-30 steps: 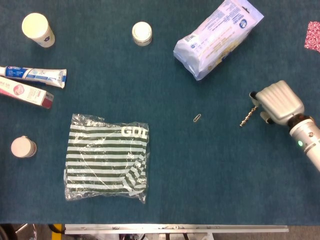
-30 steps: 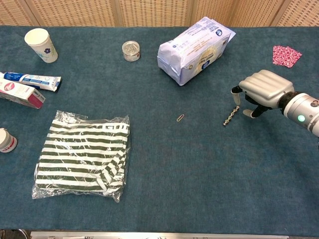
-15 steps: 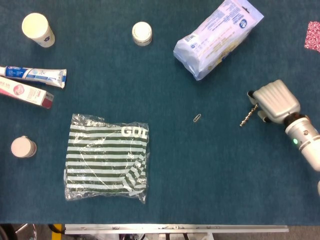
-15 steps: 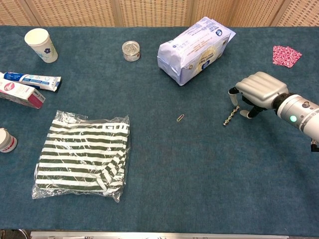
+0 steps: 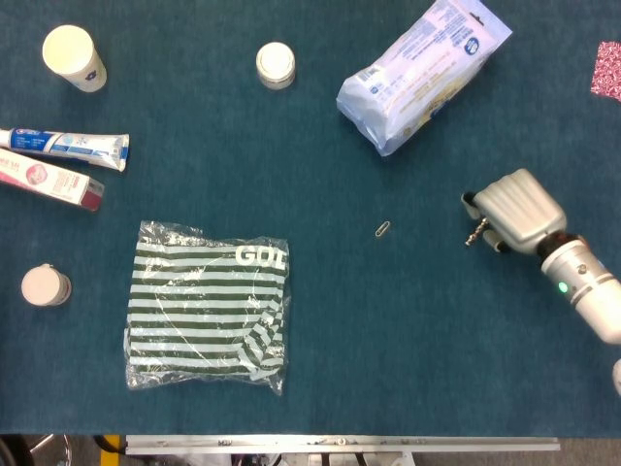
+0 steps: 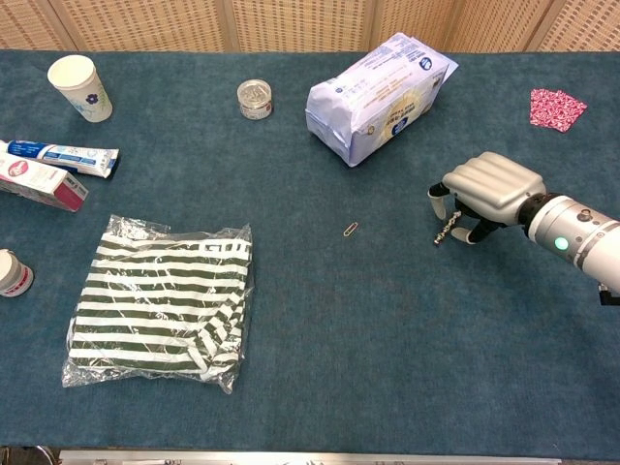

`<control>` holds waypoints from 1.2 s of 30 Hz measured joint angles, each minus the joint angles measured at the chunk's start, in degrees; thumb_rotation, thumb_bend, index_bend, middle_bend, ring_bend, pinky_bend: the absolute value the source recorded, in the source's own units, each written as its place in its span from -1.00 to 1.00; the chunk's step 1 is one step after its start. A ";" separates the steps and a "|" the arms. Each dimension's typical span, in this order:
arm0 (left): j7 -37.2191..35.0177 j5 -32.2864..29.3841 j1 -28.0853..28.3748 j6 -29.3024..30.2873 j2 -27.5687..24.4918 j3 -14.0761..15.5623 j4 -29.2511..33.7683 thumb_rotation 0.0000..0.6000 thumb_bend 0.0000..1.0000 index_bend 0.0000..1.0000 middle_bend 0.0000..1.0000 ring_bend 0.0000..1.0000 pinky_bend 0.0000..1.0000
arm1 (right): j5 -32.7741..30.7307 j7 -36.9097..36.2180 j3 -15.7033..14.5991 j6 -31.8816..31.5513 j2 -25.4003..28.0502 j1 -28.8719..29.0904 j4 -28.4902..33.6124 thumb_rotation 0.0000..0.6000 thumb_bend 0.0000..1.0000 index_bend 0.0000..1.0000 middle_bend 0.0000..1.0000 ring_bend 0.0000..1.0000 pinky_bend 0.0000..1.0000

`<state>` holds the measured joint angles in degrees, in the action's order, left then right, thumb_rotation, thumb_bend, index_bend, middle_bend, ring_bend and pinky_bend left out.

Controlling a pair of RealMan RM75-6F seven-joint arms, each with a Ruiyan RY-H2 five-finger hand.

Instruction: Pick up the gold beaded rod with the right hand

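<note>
Right hand point(image 6: 487, 190) low over table point(image 6: 387, 329), knuckles up, fingers point(image 6: 441, 203) curled down around upper part of gold beaded rod point(image 6: 445, 232). Rod lies on cloth, only upper end under hand; most of it shows between and beyond fingertips, toward paperclip point(image 6: 350, 230). Head view: same, rod's lower part clear of hand point(image 5: 512, 211) edge. Cannot tell if fingers actually clamp rod or just cage it. Blue-white package point(image 6: 380, 82) well beyond hand, striped bag point(image 6: 160, 300) far off to its side. Left hand not visible.
</note>
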<state>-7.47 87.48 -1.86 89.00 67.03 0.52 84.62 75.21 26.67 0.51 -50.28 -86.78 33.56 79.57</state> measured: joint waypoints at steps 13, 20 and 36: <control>-1.05 -0.23 -0.47 0.49 0.05 -0.06 -0.77 1.00 -0.52 -0.85 -0.80 -0.86 -0.81 | 0.41 0.25 -0.70 0.24 -0.90 0.62 0.93 1.00 -0.49 0.01 0.92 1.00 1.00; -1.07 -0.27 -0.43 0.34 0.11 -0.12 -0.88 1.00 -0.52 -0.85 -0.80 -0.86 -0.81 | 0.81 -0.55 -1.06 0.08 -0.22 0.59 1.79 1.00 -0.49 0.01 0.92 1.00 1.00; -0.98 -0.43 -0.59 0.43 0.12 -0.22 -0.85 1.00 -0.52 -0.85 -0.80 -0.86 -0.80 | -0.64 0.55 -0.98 1.10 -1.27 1.40 0.85 1.00 -0.41 0.08 0.92 1.00 1.00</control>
<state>-8.45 87.05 -2.45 89.43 67.15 0.30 83.77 74.57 27.22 -0.47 -49.18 -88.04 34.97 80.43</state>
